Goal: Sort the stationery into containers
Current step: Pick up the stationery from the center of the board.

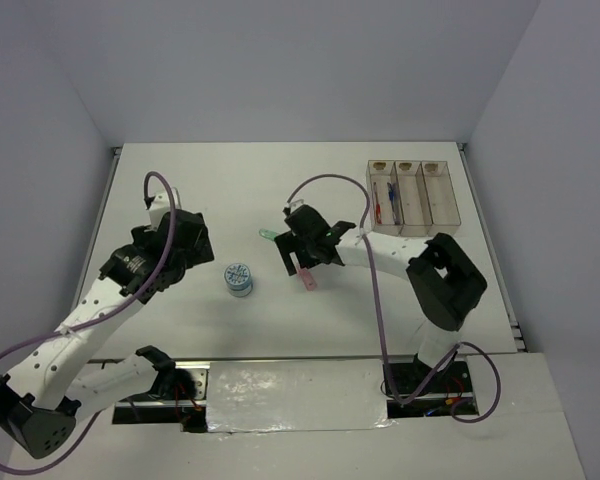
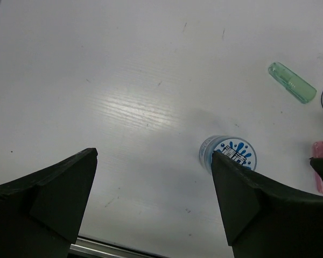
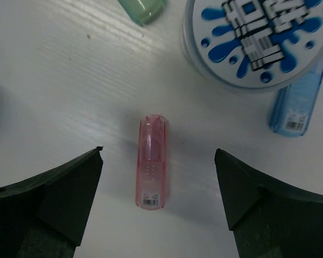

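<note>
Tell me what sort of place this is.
Probably a robot lab test cell: a white table boxed in by plain walls, a left arm and right arm bolted at its near edge, and a clear tray for sorting.

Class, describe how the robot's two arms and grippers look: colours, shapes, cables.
The left arm and right arm have white links with bulky black joints; a thin purple cable loops along each. The left gripper and right gripper end in two dark wedge-shaped jaws.
</note>
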Action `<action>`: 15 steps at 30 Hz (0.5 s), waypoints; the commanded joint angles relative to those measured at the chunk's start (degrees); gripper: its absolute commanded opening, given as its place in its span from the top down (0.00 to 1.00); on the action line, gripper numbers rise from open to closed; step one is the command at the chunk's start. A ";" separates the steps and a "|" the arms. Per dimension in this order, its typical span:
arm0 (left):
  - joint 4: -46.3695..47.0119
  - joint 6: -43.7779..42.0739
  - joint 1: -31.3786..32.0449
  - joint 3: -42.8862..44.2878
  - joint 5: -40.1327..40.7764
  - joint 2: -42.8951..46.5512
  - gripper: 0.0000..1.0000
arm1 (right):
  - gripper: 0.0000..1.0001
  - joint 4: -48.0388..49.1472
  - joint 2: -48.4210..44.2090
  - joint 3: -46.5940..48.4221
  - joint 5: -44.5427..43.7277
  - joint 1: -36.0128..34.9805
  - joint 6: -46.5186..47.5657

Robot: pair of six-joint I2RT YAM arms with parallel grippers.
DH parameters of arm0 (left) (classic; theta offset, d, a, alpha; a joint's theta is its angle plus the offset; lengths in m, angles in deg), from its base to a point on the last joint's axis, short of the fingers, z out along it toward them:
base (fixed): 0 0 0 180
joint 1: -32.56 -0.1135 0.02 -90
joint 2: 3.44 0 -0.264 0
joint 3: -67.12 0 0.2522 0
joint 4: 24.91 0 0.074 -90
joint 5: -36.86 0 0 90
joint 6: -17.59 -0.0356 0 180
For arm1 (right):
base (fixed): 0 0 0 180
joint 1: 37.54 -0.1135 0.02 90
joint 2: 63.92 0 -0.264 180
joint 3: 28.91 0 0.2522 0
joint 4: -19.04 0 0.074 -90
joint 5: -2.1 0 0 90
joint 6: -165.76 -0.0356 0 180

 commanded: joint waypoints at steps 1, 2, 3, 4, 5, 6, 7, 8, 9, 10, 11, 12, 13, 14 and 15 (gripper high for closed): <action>1.02 -3.75 -0.35 0.11 0.29 1.67 0.01 | 0.12 -0.93 0.80 1.15 -4.26 -1.13 -3.14; 2.24 -4.53 -0.35 -2.51 -1.64 2.28 0.01 | 0.13 -0.67 1.50 0.89 -3.91 -1.21 -3.40; 3.56 -5.15 -0.35 -3.49 -3.49 2.29 0.02 | 0.15 -0.23 1.77 0.54 -3.12 -1.39 -3.58; 4.10 -5.59 -0.27 -3.85 -5.60 2.20 0.01 | 0.19 0.65 2.03 0.19 -2.77 -1.48 -3.75; 3.49 -5.51 -0.18 -3.24 -5.36 1.94 0.01 | 0.22 0.83 3.08 -0.08 -2.24 -1.48 -3.84; 3.23 -5.60 -0.18 -3.06 -4.83 1.85 0.01 | 0.25 0.40 3.78 0.01 -1.63 -1.65 -3.84; 3.48 -5.86 -0.18 -3.06 -4.48 1.94 0.01 | 0.28 0.22 4.31 0.09 -1.45 -1.92 -3.84; 3.75 -6.21 -0.26 -3.32 -4.65 2.11 0.01 | 0.31 0.13 5.28 0.09 -1.27 -2.09 -3.84; 4.01 -6.30 -0.18 -3.41 -5.00 2.37 0.01 | 0.32 0.13 5.46 -0.17 -1.10 -2.27 -3.93; 4.36 -6.47 -0.18 -3.59 -5.52 2.46 0.01 | 0.33 0.22 5.55 -0.69 -0.92 -2.79 -4.11; 4.45 -6.65 -0.18 -3.67 -5.79 2.72 0.01 | 0.34 0.30 5.64 -1.05 -0.74 -2.88 -4.11; 4.37 -6.48 -0.18 -3.68 -5.71 2.73 0.01 | 0.34 0.22 5.72 -1.31 -0.74 -2.97 -4.37; 4.28 -6.47 -0.26 -3.59 -5.62 2.81 0.01 | 0.34 0.04 5.90 -1.49 -0.83 -3.06 -4.46; 4.45 -6.65 -0.18 -3.68 -5.79 2.99 0.01 | 0.35 -0.05 6.16 -1.84 -0.66 -3.32 -4.46; 4.63 -6.74 -0.18 -3.76 -5.97 2.99 0.01 | 0.41 -0.22 6.25 -2.10 -0.65 -3.32 -4.46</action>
